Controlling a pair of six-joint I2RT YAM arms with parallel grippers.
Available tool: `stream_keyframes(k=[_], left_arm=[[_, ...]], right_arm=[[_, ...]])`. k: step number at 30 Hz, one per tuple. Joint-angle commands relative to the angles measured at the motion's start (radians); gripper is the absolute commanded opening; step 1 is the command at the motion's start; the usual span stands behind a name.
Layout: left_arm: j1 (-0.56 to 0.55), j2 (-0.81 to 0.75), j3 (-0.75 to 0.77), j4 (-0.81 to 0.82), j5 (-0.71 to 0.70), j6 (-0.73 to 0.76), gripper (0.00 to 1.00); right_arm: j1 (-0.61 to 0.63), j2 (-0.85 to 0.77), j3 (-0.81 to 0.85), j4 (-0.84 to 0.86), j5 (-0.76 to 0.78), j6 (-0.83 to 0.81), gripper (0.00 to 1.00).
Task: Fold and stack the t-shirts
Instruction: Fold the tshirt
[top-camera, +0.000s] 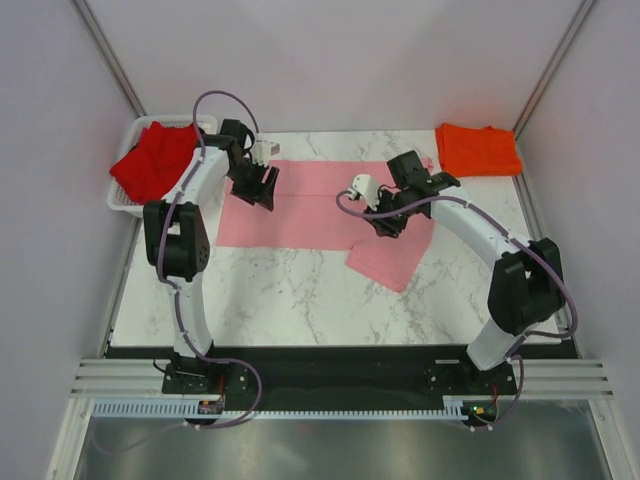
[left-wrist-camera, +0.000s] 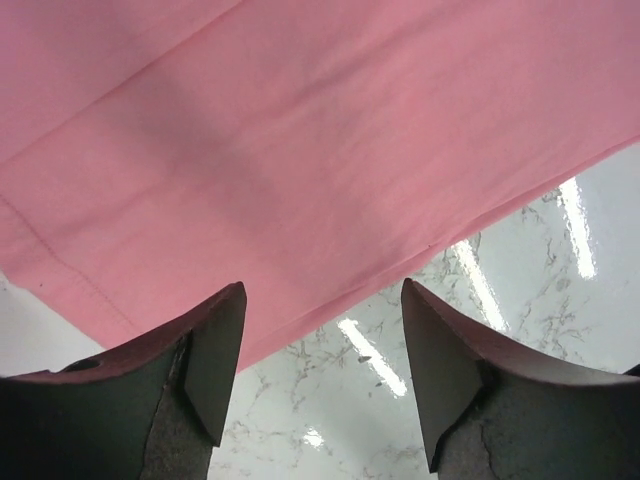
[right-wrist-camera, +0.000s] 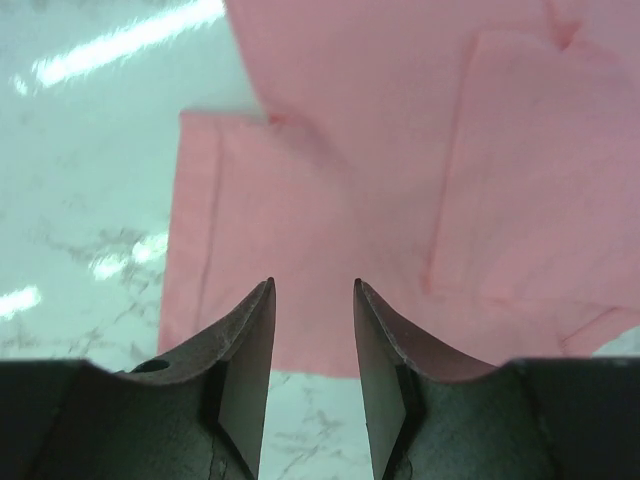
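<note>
The light pink t-shirt lies spread flat on the marble table, with one part reaching toward the front right. My left gripper hovers open and empty over its left edge. In the left wrist view the pink cloth fills the top, and bare marble shows between the open gripper. My right gripper is open and empty over the shirt's right part. In the right wrist view the gripper is above the pink cloth near its edge. The orange t-shirt lies folded at the back right. The deep red t-shirt sits crumpled in the basket.
A white mesh basket stands at the table's back left and holds the red shirt. Grey walls close in the back and both sides. Marble surface lies in front of the pink shirt.
</note>
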Motion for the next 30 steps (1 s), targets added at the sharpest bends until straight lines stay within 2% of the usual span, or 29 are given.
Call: stream_keyframes(k=[1, 5, 6, 7, 9, 12, 15, 17, 18, 21, 22, 24, 28, 30], left_arm=[[0.006, -0.058, 0.0, -0.032, 0.02, -0.025, 0.72], [0.012, -0.064, -0.035, -0.054, 0.098, -0.071, 0.78], [0.014, -0.079, -0.061, -0.052, 0.127, -0.074, 0.94], [0.019, -0.086, -0.072, -0.054, 0.155, -0.07, 1.0], [0.031, -0.093, -0.095, -0.057, 0.221, -0.062, 1.0], [0.031, -0.095, -0.103, -0.062, 0.199, -0.057, 1.0], [0.031, -0.101, -0.107, -0.06, 0.16, -0.042, 0.94], [0.031, -0.106, -0.112, -0.059, 0.137, -0.031, 0.81], [0.031, -0.109, -0.113, -0.059, 0.131, -0.028, 0.7], [0.032, -0.116, -0.129, -0.06, 0.099, -0.017, 0.54], [0.031, -0.118, -0.133, -0.059, 0.093, -0.016, 0.51], [0.031, -0.128, -0.15, -0.057, 0.086, -0.016, 0.52], [0.031, -0.141, -0.176, -0.054, 0.07, -0.014, 0.62], [0.031, -0.142, -0.182, -0.054, 0.056, -0.013, 0.64]], right_arm=[[-0.002, -0.116, -0.158, -0.049, 0.003, -0.125, 0.45], [0.002, -0.239, -0.321, -0.053, 0.02, -0.193, 0.45], [0.007, -0.278, -0.371, -0.058, 0.022, -0.205, 0.45], [0.012, -0.295, -0.393, -0.061, 0.022, -0.222, 0.45], [0.022, -0.331, -0.448, -0.067, 0.026, -0.265, 0.45], [0.035, -0.353, -0.496, -0.073, 0.022, -0.311, 0.45], [0.042, -0.368, -0.539, -0.059, 0.025, -0.343, 0.44], [0.05, -0.372, -0.569, -0.029, 0.031, -0.348, 0.44], [0.051, -0.367, -0.577, -0.011, 0.028, -0.354, 0.43], [0.067, -0.35, -0.606, 0.037, 0.025, -0.359, 0.42], [0.074, -0.347, -0.614, 0.052, 0.026, -0.362, 0.42], [0.1, -0.346, -0.643, 0.123, 0.034, -0.351, 0.42], [0.148, -0.303, -0.646, 0.169, 0.051, -0.331, 0.37], [0.165, -0.275, -0.646, 0.177, 0.06, -0.323, 0.35]])
